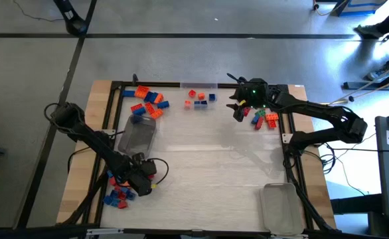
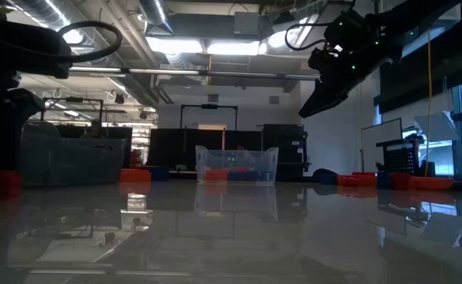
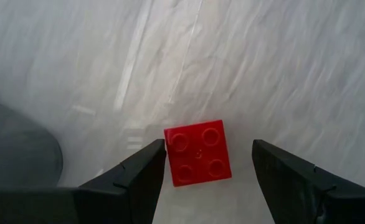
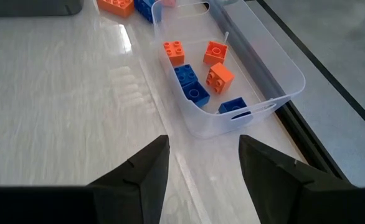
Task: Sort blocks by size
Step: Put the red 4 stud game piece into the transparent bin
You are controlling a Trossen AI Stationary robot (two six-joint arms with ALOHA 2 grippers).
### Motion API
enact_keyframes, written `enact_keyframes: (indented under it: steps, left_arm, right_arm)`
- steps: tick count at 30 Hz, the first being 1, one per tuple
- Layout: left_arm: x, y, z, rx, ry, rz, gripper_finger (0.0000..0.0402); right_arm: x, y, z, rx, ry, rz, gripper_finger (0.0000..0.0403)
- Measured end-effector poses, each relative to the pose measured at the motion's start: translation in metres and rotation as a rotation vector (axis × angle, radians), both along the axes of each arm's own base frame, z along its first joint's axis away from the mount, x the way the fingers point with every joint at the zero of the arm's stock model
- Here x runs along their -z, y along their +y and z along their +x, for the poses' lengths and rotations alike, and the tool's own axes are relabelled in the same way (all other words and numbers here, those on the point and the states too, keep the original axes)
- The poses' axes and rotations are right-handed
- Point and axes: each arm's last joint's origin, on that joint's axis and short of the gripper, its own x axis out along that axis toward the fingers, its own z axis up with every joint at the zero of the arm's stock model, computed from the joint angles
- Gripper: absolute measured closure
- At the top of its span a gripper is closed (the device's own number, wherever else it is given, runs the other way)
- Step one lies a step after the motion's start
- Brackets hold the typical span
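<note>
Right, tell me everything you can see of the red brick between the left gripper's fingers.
The red brick is a small square block of glossy plastic with four round studs on top, in two rows of two. It lies flat, studs up, on the pale table, turned slightly askew. It sits between the open fingers of the left gripper, close by one finger and clearly apart from the other. Nothing else touches it; only the table bears it.

Three clear trays (image 1: 199, 86), two arms (image 1: 91, 136), four brick piles (image 1: 148, 103)

Dark jointed arms, looping black cables
</note>
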Motion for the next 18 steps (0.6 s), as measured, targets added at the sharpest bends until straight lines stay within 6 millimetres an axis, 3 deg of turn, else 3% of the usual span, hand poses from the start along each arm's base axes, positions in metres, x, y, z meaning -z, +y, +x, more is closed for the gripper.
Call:
enact_keyframes:
  steps: [5, 14, 18]
  left_arm:
    - [0.0074, 0.0018, -0.0023, -0.03, 0.001, -0.007, 0.0181]
    - [0.0097, 0.0062, 0.0009, -0.056, 0.001, -0.007, 0.0276]
    - [0.0095, 0.0068, 0.0014, -0.056, 0.001, -0.006, 0.0282]
  right_arm:
    - [-0.0001, 0.0001, 0.0, 0.0, 0.0, 0.0, 0.021]
    - [0.0002, 0.0002, -0.0001, -0.001, 0.002, 0.002, 0.021]
    - [-0.0004, -0.0001, 0.0002, 0.0, -0.004, -0.003, 0.021]
